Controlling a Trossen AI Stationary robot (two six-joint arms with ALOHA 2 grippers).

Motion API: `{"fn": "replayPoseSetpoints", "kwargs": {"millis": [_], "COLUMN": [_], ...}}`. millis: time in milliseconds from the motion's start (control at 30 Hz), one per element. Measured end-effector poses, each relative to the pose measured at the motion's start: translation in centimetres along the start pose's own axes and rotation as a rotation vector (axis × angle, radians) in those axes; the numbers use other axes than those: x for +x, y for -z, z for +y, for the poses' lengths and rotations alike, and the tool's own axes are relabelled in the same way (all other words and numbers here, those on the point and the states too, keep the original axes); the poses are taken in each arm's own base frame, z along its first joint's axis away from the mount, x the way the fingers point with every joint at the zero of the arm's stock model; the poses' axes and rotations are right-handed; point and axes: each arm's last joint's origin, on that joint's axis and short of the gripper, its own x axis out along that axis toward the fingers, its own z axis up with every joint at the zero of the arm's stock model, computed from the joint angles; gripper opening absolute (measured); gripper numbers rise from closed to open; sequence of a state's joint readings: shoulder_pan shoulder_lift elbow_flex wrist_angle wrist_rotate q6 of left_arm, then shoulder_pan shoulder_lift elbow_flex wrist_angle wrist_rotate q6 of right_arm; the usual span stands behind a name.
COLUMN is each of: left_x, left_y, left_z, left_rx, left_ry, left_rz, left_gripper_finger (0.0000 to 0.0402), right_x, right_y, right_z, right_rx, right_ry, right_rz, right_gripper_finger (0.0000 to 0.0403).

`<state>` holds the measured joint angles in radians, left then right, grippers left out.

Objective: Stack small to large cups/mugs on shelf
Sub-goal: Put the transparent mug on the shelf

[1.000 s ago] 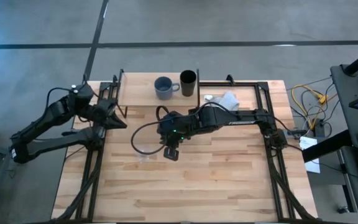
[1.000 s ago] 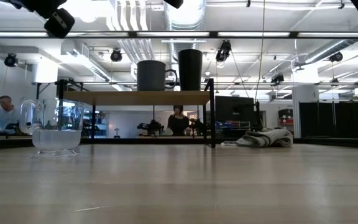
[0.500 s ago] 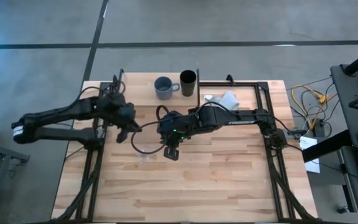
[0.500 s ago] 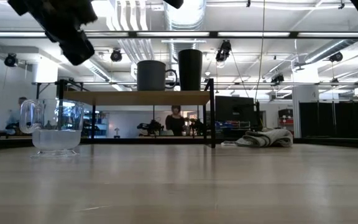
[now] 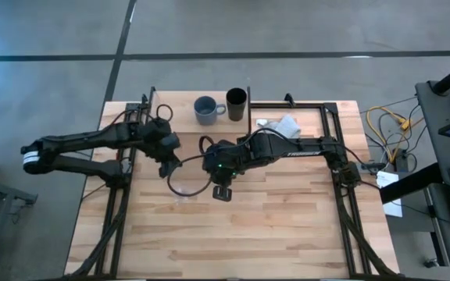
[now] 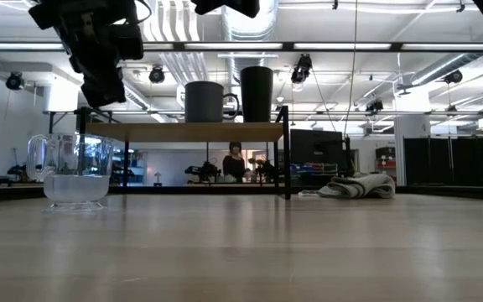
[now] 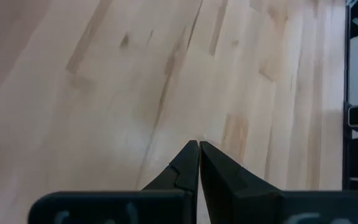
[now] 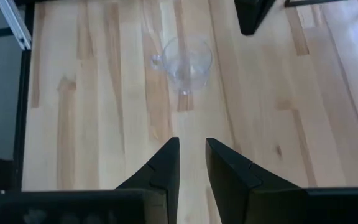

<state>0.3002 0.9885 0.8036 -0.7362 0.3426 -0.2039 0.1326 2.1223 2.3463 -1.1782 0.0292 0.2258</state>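
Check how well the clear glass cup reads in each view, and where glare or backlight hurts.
High view: clear glass cup nearly vanishes against wood. Low view: it reads clearly; ceiling lights silhouette the shelf's two cups. Right wrist view: cup outlined, faint.

two matte black jointed arms, slim tubular links. left arm (image 5: 84, 142): white band at its elbow. right arm (image 5: 287, 146): white lettering along forearm link, small green light at wrist, black cable looping beside it. both end effectors: paired dark tapering wedge fingers (image 8: 160, 167), flat inner faces.
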Motion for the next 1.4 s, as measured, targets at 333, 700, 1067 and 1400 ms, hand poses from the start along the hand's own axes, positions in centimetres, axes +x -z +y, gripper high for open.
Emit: {"fn": "replayPoseSetpoints", "kwargs": {"millis": [333, 700, 1067, 1400], "left_x": [-1.7, 0.7, 2.0, 3.6], "left_y": [1.5, 4.1, 4.3, 4.2], "left_z": [-5.5, -9.0, -7.7, -7.4], "left_rx": [0.301, 0.064, -0.01, -0.111], "left_ry": [-0.035, -0.208, -0.312, -0.301], "left_rz": [0.121, 0.13, 0.175, 0.262], "left_gripper_finger": [0.0, 0.0, 0.0, 0.0], "right_x": [0.0, 0.0, -0.1, -0.1], "right_y": [-0.1, -0.3, -0.3, -0.3], "right_z": [-0.2, -1.0, -1.2, -1.2], "right_rx": [-0.088, -0.108, -0.102, -0.102], "right_ry": [0.004, 0.049, 0.062, 0.063], "right_rz": [-0.003, -0.015, -0.017, -0.014], "right_gripper_finger": [0.0072, 0.0072, 0.0073, 0.0073]}}
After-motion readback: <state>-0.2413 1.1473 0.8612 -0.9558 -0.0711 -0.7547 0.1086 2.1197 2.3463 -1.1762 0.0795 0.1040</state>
